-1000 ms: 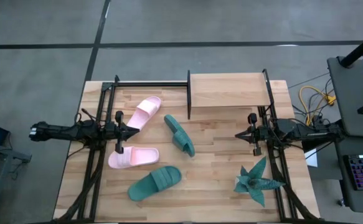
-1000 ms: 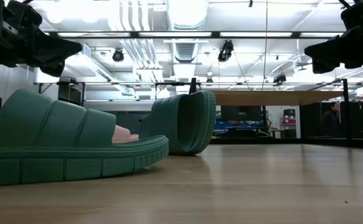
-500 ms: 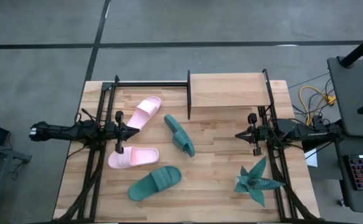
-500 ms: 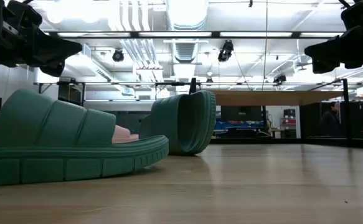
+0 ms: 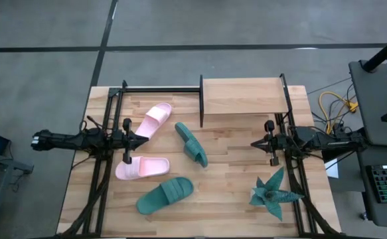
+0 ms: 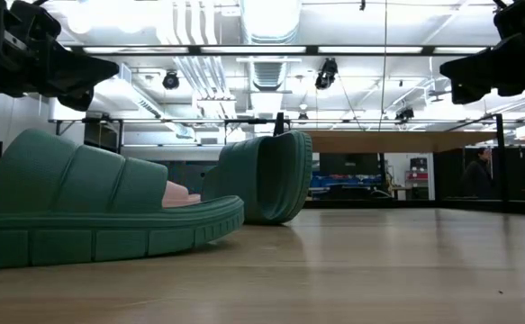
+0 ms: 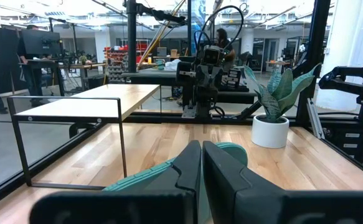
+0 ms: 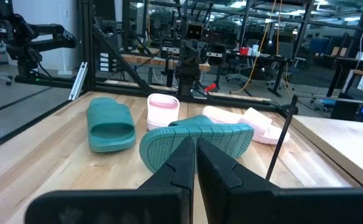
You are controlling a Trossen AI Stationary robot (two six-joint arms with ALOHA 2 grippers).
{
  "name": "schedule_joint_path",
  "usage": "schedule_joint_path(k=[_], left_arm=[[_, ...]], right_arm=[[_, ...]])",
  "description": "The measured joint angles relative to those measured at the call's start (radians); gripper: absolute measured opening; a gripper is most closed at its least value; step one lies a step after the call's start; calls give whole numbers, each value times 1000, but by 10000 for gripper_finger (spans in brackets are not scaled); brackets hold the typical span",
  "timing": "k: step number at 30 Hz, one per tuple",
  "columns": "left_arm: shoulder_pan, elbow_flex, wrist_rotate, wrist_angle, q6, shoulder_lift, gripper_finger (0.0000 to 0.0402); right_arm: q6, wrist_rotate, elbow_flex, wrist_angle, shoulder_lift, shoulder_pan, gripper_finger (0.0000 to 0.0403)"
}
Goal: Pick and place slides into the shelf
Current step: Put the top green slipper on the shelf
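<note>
Both tools are closed and empty — left tool point(image 5: 135, 140) by the pink slides point(image 5: 152, 121), right tool point(image 5: 258, 143) below the empty shelf point(image 5: 243, 96) — so the on-edge teal slide point(image 5: 192, 144) could be tipped or pushed if approached unopened.

The shelf point(image 5: 243, 97) board lies bare, open from above between its black uprights. Four slides point(image 5: 192, 143) crowd the desk point(image 5: 236, 179) left of centre; the plant point(image 5: 273, 192) blocks the near right corner. Bare wood between them seems passable, though the gaps look narrow.
</note>
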Motion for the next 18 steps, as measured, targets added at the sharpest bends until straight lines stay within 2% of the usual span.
schedule_joint_path(k=[5, 10, 18], left_arm=[[0, 0, 0, 0, 0, 0, 3], [0, 0, 0, 3, 0, 0, 3], [0, 0, 0, 89, 0, -1, 3]], right_arm=[[-110, 8, 0, 21, 0, 0, 9], [-154, 11, 0, 62, 0, 0, 9], [-96, 7, 0, 234, 0, 0, 9]])
